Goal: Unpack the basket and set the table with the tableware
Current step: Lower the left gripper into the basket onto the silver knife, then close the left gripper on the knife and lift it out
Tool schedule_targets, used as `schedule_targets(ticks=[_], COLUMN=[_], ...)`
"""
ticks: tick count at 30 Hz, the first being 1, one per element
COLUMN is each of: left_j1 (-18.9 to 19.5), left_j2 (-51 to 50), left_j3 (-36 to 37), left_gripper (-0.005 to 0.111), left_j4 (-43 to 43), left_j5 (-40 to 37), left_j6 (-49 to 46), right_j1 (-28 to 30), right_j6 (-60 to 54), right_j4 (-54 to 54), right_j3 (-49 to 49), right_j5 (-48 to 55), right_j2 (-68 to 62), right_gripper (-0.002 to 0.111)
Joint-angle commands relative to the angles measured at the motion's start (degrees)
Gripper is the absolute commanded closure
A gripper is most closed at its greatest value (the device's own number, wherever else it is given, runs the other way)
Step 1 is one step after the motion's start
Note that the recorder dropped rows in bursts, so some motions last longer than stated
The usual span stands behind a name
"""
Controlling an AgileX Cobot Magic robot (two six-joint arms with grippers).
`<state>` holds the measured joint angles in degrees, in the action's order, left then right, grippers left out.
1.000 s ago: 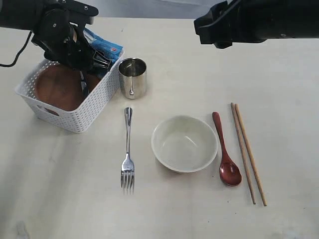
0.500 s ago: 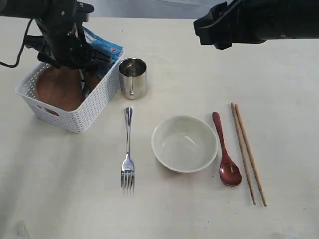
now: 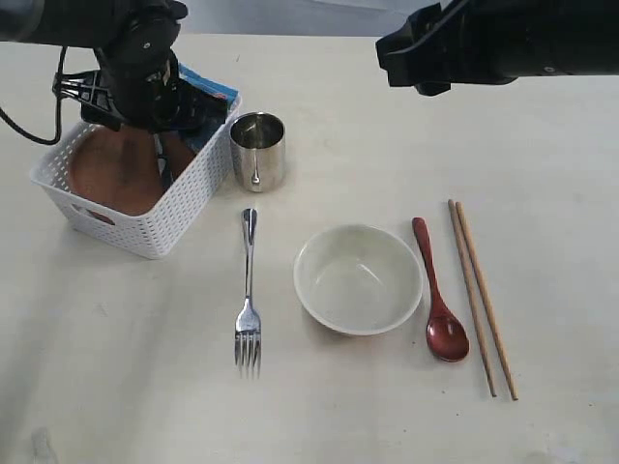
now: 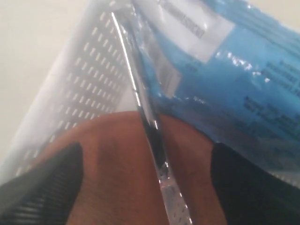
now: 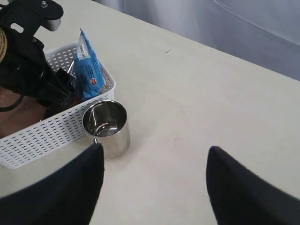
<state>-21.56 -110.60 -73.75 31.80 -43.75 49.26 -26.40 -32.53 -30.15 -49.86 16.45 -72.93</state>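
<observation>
The white basket (image 3: 155, 227) stands at the table's (image 3: 542, 174) far left. In it lie the reddish-brown plate (image 3: 111, 174), a steel knife (image 3: 161, 162) and a blue packet (image 3: 208, 92). My left gripper (image 3: 162, 130) hangs open inside the basket. In the left wrist view the knife (image 4: 150, 126) runs between the open left gripper's (image 4: 146, 157) jaws, above the plate (image 4: 108, 164). On the table lie the steel cup (image 3: 257, 150), fork (image 3: 249, 290), cream bowl (image 3: 358, 278), red spoon (image 3: 440, 300) and chopsticks (image 3: 481, 295). My right gripper (image 5: 154, 157) is open and empty, raised over the table.
The blue snack packet (image 4: 225, 70) leans on the basket's far wall (image 4: 89, 79), close beside the knife. The cup (image 5: 107, 124) stands right against the basket (image 5: 51, 133). Bare tabletop lies between the fork and the basket's front.
My left wrist has turned over the basket and shifted slightly to the right. The right arm and the tableware on the table have not moved.
</observation>
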Motion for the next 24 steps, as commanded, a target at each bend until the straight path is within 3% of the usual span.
schedule_targets(ticks=[1, 12, 20, 24], left_j1=[-0.1, -0.1, -0.1, -0.1], left_j2=[-2.44, -6.23, -6.23, -6.23], left_j3=[0.02, 0.02, 0.02, 0.02], left_gripper=[0.036, 0.04, 0.079, 0.09], left_j4=[-0.09, 0.5, 0.5, 0.5], left_j5=[0.12, -0.16, -0.16, -0.16], left_j6=[1.31, 1.31, 1.31, 1.31], right_j1=[0.32, 0.32, 0.32, 0.32], right_j6=[0.15, 0.15, 0.15, 0.15], right_j4=[0.43, 0.43, 0.43, 0.43], right_j3=[-0.07, -0.07, -0.07, -0.07], right_j5=[-0.53, -0.81, -0.81, -0.81], right_j2=[0.04, 0.04, 0.04, 0.04], right_gripper=[0.048, 0.048, 0.048, 0.048])
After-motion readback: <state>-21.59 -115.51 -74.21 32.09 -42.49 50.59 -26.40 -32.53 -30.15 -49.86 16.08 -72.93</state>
